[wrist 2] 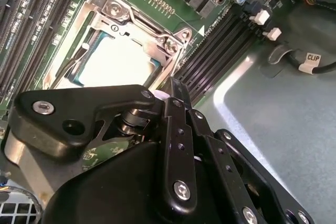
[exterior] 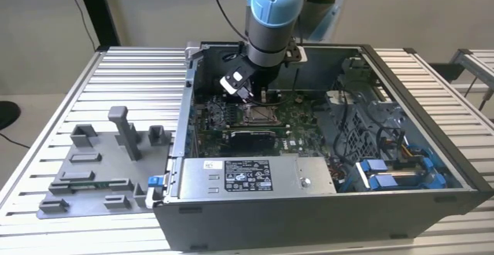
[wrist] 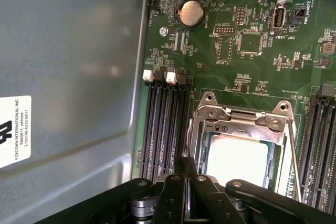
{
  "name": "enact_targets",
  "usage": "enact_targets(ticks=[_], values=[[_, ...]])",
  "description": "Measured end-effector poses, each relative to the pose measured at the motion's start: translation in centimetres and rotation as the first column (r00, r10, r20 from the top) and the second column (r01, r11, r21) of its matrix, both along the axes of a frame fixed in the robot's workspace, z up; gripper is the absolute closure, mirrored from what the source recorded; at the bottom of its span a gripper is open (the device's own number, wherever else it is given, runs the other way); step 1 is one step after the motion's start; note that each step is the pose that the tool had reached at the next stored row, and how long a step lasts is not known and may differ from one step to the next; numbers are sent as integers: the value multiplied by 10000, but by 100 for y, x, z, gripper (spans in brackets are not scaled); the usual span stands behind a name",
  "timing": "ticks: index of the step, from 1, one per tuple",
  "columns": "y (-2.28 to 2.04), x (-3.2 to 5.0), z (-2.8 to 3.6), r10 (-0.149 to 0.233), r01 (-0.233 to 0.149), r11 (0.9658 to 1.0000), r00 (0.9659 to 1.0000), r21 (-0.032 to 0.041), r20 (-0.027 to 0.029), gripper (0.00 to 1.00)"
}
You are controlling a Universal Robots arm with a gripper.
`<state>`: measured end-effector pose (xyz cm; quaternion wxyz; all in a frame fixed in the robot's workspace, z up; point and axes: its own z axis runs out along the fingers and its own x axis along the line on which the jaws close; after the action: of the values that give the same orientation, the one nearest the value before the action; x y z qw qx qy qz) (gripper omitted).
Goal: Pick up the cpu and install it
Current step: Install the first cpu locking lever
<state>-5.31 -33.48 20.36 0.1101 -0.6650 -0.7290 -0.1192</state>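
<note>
Ribbed aluminium table (exterior: pixel 46 151) carries the whole setup, and I take it from the front edge back in the exterior view. Nearest me on the exterior view's left lies a grey fixture tray (exterior: pixel 92 168) with upright posts. Beside it stands the open computer case (exterior: pixel 324 209), its silver power supply box (exterior: pixel 255 177) along the near wall and blue drive brackets (exterior: pixel 401 171) toward the exterior view's right. Behind the power supply I see the green motherboard (exterior: pixel 301 116) with its metal-framed socket (exterior: pixel 261 114). My arm (exterior: pixel 274 18) comes down from above into the back half of the case, and the hand (exterior: pixel 258 96) hangs just over the far side of that socket.

In both wrist views the cpu (wrist 2: pixel 118 61) (wrist: pixel 236 161) sits inside the socket frame (wrist: pixel 241 124), its pale metal top facing up, apart from the hand. The hand's black fingers (wrist 2: pixel 176 129) are drawn together, blade against blade, with nothing gripped between them; their tips stand near the socket's edge, beside the dark memory slots (wrist: pixel 163 129). A coin battery (wrist: pixel 191 13) lies farther along the board.
</note>
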Motion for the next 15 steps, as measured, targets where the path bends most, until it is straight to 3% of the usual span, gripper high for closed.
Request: enact_targets(ticks=[15], values=[[5, 77, -24, 0, 0, 10000, 10000, -1, 0, 100]])
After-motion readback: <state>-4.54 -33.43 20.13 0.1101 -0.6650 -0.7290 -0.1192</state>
